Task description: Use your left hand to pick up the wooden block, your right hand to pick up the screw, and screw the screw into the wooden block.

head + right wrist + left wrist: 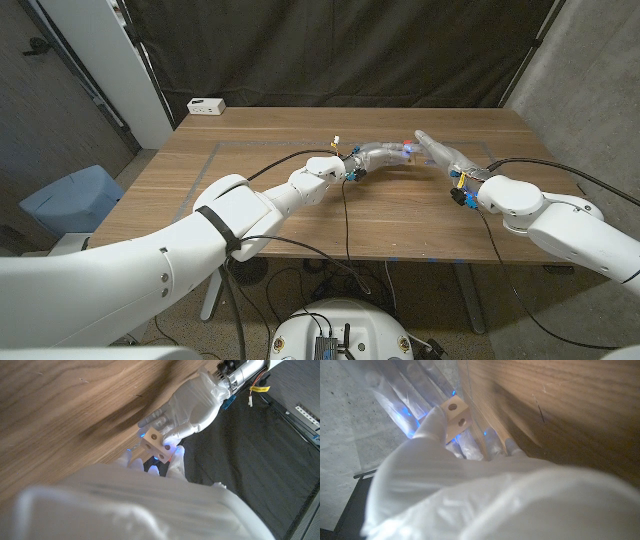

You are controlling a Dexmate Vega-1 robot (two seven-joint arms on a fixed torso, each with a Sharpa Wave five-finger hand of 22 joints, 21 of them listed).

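Left hand (192,402) pinches the small, light, stiff block (156,443) above mid-table (400,215), holes outward. Right hand (445,152) reaches it; its grip and the screw are hidden.

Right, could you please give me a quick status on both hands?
Left hand holds the wooden block up. Right hand at the block; screw not discernible. Nothing in the way.

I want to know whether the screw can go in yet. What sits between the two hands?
The wooden block, holes showing, held by the left hand facing the right hand; right wrist view. No screw is discernible.
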